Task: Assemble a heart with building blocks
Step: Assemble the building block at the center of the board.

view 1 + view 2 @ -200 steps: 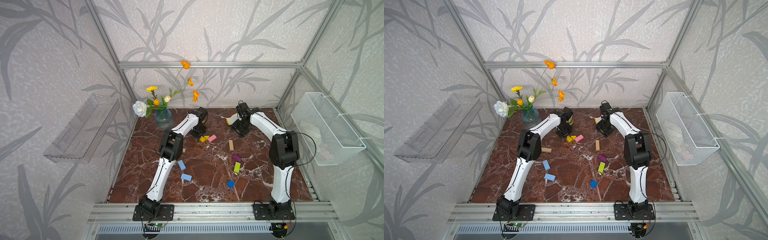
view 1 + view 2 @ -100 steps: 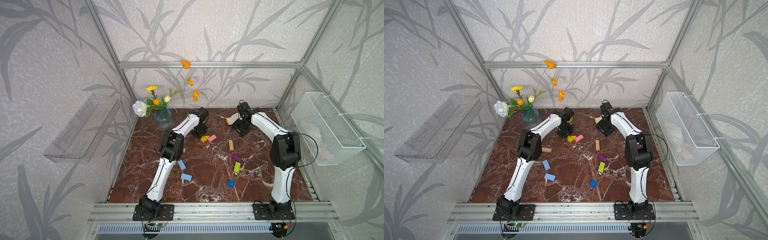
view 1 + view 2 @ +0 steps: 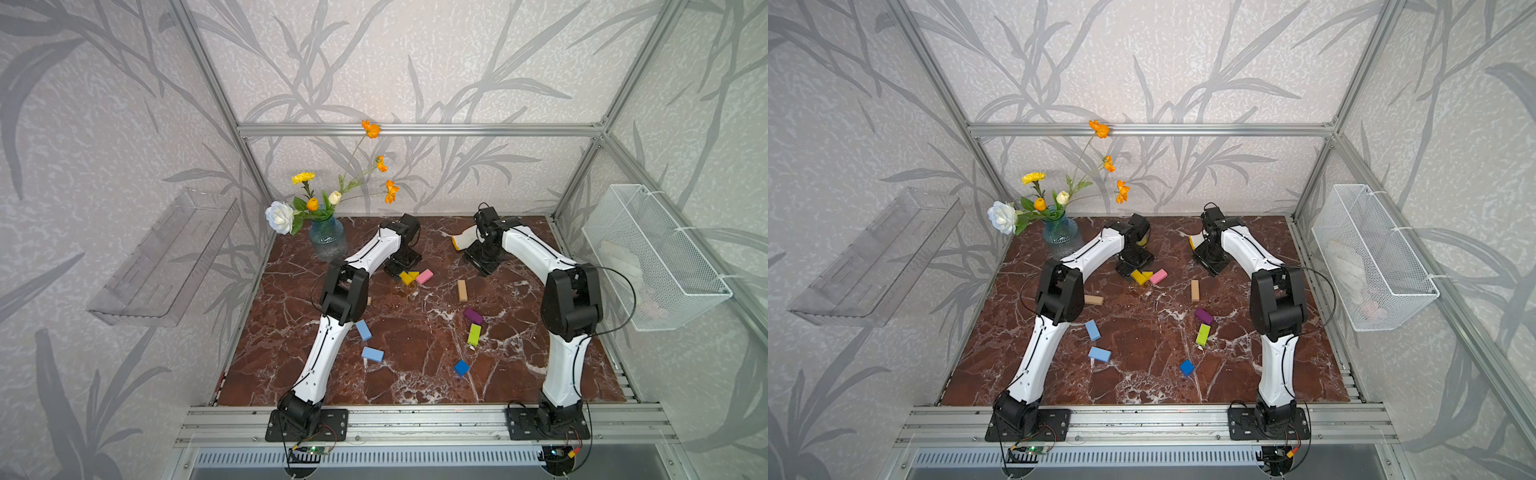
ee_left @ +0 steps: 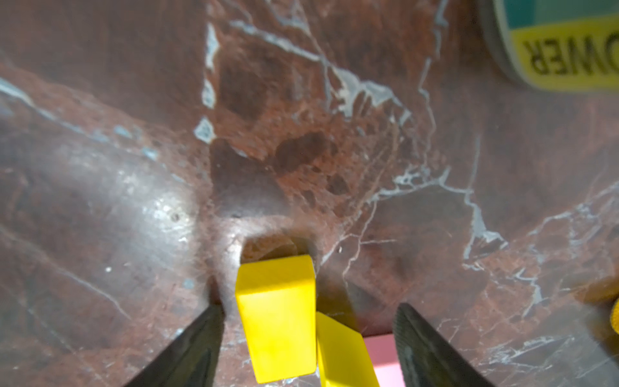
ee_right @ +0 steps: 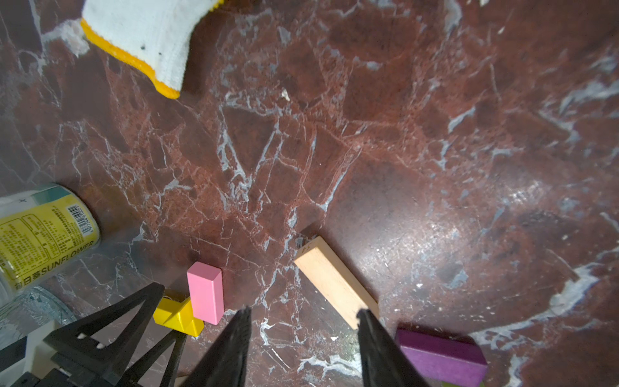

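Observation:
The building blocks lie spaced apart in a loose, heart-like ring on the marble table [image 3: 415,382]. Two yellow blocks [image 3: 409,277] touch a pink one [image 3: 424,276] at the far middle. Down the right run a tan block [image 3: 461,290], a purple one [image 3: 473,316], a lime one [image 3: 474,334] and a dark blue one [image 3: 461,368]. On the left are two light blue blocks [image 3: 363,330] and a second tan one [image 3: 1093,299]. My left gripper [image 4: 308,306] is open, straddling a yellow block [image 4: 278,318]. My right gripper [image 5: 304,311] is open over bare marble beside the tan block [image 5: 335,281].
A white glove [image 3: 461,240] lies at the back by the right wrist. A round tin [image 5: 40,234] lies behind the left gripper. A glass vase of flowers [image 3: 327,239] stands at the back left. A wire basket [image 3: 652,257] and a clear shelf [image 3: 166,257] hang on the side walls.
My left gripper's jaws have opened off the yellow block, which now rests on the table beside the other yellow one. The right arm has hardly moved.

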Robot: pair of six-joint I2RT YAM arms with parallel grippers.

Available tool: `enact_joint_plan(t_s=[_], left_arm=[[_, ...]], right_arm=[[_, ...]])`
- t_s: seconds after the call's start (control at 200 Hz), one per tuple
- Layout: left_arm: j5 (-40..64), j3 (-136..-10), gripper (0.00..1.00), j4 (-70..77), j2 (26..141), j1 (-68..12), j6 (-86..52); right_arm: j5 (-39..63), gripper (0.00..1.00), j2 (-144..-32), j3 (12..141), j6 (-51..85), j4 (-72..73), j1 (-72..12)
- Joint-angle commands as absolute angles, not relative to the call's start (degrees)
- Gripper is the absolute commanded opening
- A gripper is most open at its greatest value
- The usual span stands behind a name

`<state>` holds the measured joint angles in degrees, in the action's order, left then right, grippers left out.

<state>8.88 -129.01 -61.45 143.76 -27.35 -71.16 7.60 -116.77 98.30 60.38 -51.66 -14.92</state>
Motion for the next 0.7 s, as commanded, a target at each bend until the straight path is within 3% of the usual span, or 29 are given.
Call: enact_joint_plan(t_s=[0.0,0.305,0.615,0.695], left_arm=[[7.92,-125.95,0.84,-64.97,148.63,-27.7,-70.96],[6.29,-125.13,0.93,-63.05,145.61,-26.93,-70.41],[2.89,-131.89,1.0,-62.98,139.9,-22.99,-61.65],[0.17,-133.35,1.0,-66.61,137.63,-21.14,-57.76]], right_arm=[[7.47,0.53,-113.85,97.9,60.38,-51.81,-14.59],[7.79,0.53,-114.77,98.71,60.36,-51.32,-16.52],[6.67,0.66,-117.38,105.51,54.1,-55.6,-19.25],[5.73,0.82,-117.03,106.25,50.36,-58.63,-19.26]])
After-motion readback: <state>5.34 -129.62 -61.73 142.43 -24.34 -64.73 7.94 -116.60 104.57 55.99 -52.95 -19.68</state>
